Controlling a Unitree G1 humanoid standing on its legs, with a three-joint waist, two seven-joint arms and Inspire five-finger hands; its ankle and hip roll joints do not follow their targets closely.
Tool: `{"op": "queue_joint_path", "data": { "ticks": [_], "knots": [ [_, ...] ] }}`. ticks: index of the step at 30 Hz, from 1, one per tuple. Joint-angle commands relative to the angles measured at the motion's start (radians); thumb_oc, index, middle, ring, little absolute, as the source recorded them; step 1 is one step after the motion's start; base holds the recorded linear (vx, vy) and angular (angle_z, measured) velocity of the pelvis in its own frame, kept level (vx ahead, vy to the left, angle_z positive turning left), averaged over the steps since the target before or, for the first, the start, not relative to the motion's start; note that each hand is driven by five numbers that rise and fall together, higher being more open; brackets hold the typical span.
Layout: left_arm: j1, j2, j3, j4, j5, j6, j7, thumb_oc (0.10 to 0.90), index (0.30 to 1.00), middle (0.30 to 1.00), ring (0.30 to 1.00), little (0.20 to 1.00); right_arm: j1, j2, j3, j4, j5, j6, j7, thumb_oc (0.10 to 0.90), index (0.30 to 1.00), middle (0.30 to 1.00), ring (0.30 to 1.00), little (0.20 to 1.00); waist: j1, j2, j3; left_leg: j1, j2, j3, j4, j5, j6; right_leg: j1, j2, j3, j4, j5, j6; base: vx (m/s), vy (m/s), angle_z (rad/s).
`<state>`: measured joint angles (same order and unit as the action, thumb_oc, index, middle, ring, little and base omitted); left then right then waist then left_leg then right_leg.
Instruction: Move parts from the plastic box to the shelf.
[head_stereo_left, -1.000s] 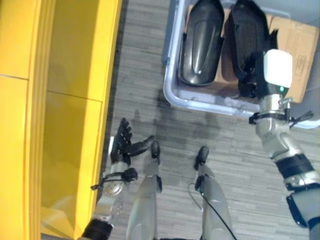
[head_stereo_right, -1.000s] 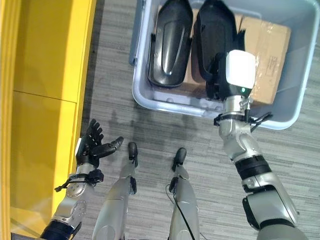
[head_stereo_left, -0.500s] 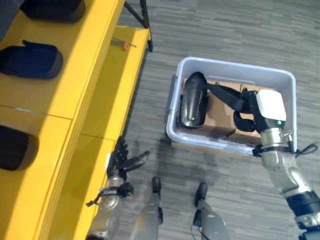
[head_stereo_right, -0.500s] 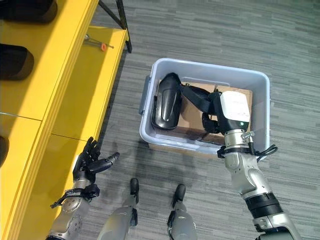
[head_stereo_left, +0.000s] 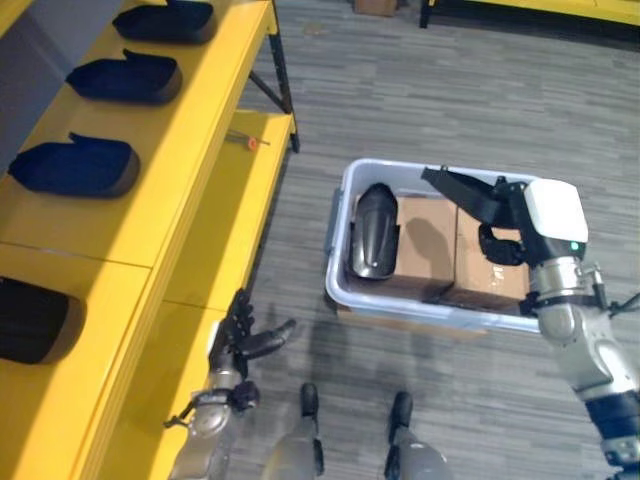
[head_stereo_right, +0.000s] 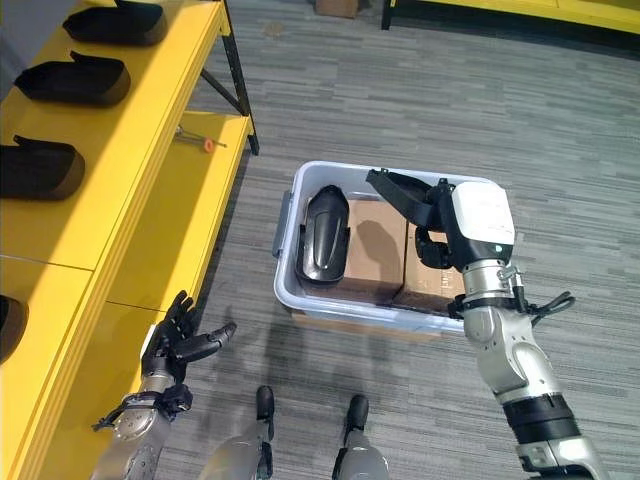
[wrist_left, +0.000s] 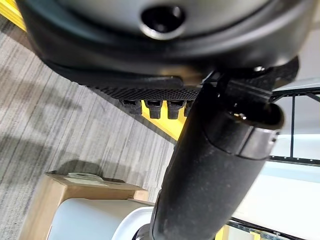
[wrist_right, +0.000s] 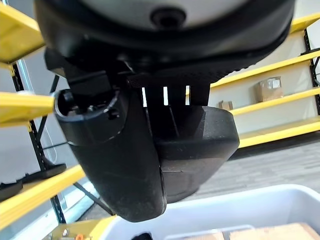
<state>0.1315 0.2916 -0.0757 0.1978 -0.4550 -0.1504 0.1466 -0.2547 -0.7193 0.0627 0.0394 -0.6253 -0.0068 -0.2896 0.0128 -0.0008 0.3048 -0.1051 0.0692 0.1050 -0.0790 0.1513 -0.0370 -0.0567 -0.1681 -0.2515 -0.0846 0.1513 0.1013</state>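
Far to the left of the left robot hand (head_stereo_right: 180, 343), the yellow shelf (head_stereo_left: 190, 130) carries a row of dark parts (head_stereo_left: 75, 166) on a middle level. A small tool with a red tip (head_stereo_right: 197, 141) lies on the lower level, up ahead of that hand. The left robot hand hangs low beside the shelf edge, fingers spread and straight, holding nothing. To its right, on a cardboard box, sits the plastic box (head_stereo_right: 290, 290). One dark part (head_stereo_right: 324, 235) lies inside at its left end, next to cardboard boxes (head_stereo_right: 375, 245). Over the box's right half, the right robot hand (head_stereo_right: 437, 225) is clamped on another part (head_stereo_right: 405, 196), lifted above the cardboard with its tip pointing left.
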Motion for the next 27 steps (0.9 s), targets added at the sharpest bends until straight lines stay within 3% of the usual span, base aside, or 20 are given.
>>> {"op": "queue_joint_path", "data": {
  "ticks": [1, 10, 16, 19, 22, 25, 26, 27],
  "knots": [
    [-0.004, 0.022, 0.019, 0.003, 0.05, -0.058, -0.016, 0.9, 1.0, 1.0, 1.0, 1.0, -0.061, -0.048, -0.07, -0.088, -0.019, -0.071, -0.058, 0.4, 0.3, 0.3, 0.3, 0.3, 0.003, -0.04, -0.191, 0.049, 0.06, -0.008, -0.008, -0.047, -0.046, 0.009, -0.058, -0.004, 0.097, -0.05, 0.082, 0.03, -0.038, -0.07],
    [0.028, 0.006, 0.045, 0.011, 0.038, -0.056, -0.011, 0.9, 1.0, 1.0, 1.0, 1.0, -0.091, -0.019, -0.003, -0.113, 0.011, -0.108, -0.012, 0.4, 0.3, 0.3, 0.3, 0.3, 0.006, -0.035, -0.228, 0.114, 0.094, 0.003, -0.008, -0.052, -0.043, 0.027, -0.021, 0.025, 0.158, -0.117, 0.058, 0.01, -0.062, -0.1],
    [0.054, 0.0, 0.072, 0.002, 0.019, -0.059, 0.003, 0.9, 1.0, 1.0, 1.0, 1.0, -0.187, 0.019, 0.089, -0.112, 0.053, -0.13, 0.01, 0.4, 0.3, 0.3, 0.3, 0.3, 0.028, -0.033, -0.221, 0.124, 0.15, -0.001, -0.003, -0.014, -0.063, 0.025, 0.039, 0.036, 0.192, -0.173, 0.018, -0.03, -0.155, -0.12],
    [0.053, -0.01, 0.075, 0.007, 0.0, -0.063, 0.016, 0.9, 1.0, 1.0, 1.0, 1.0, -0.25, 0.027, 0.129, -0.11, 0.071, -0.139, -0.002, 0.4, 0.3, 0.3, 0.3, 0.3, 0.047, -0.028, -0.197, 0.098, 0.183, -0.023, 0.012, 0.049, -0.09, 0.031, 0.073, 0.018, 0.183, -0.177, -0.007, -0.08, -0.203, 0.0],
    [0.045, -0.026, 0.063, 0.006, -0.025, -0.061, 0.024, 0.9, 1.0, 1.0, 1.0, 1.0, -0.307, 0.012, 0.141, -0.116, 0.077, -0.136, -0.028, 0.4, 0.3, 0.3, 0.3, 0.3, 0.079, -0.014, -0.168, 0.034, 0.223, -0.05, -0.007, 0.17, -0.134, 0.039, 0.102, -0.039, 0.145, -0.175, -0.027, -0.12, -0.177, 0.23],
    [0.04, -0.034, 0.054, 0.015, -0.03, -0.062, 0.024, 0.9, 1.0, 1.0, 1.0, 1.0, -0.312, -0.007, 0.133, -0.12, 0.069, -0.131, -0.041, 0.4, 0.3, 0.3, 0.3, 0.3, 0.079, -0.007, -0.157, -0.008, 0.226, -0.058, -0.008, 0.219, -0.145, 0.043, 0.1, -0.084, 0.127, -0.167, -0.031, -0.1, -0.063, 0.7],
    [0.022, -0.038, 0.045, 0.042, -0.035, -0.063, 0.032, 0.9, 1.0, 1.0, 1.0, 1.0, -0.299, -0.025, 0.11, -0.135, 0.064, -0.126, -0.059, 0.4, 0.3, 0.3, 0.3, 0.3, 0.065, -0.008, -0.145, -0.038, 0.25, 0.041, -0.004, 0.254, -0.153, 0.046, 0.083, -0.135, 0.118, -0.167, -0.034, -0.12, -0.069, 1.54],
    [0.015, -0.039, 0.036, 0.048, -0.045, -0.062, 0.029, 0.9, 1.0, 1.0, 1.0, 1.0, -0.273, -0.038, 0.095, -0.14, 0.049, -0.114, -0.069, 0.4, 0.3, 0.3, 0.3, 0.3, 0.043, -0.013, -0.15, -0.014, 0.288, 0.16, 0.005, 0.241, -0.164, 0.048, 0.067, -0.179, 0.122, -0.181, -0.033, -0.1, -0.068, 1.67]
  ]
}}
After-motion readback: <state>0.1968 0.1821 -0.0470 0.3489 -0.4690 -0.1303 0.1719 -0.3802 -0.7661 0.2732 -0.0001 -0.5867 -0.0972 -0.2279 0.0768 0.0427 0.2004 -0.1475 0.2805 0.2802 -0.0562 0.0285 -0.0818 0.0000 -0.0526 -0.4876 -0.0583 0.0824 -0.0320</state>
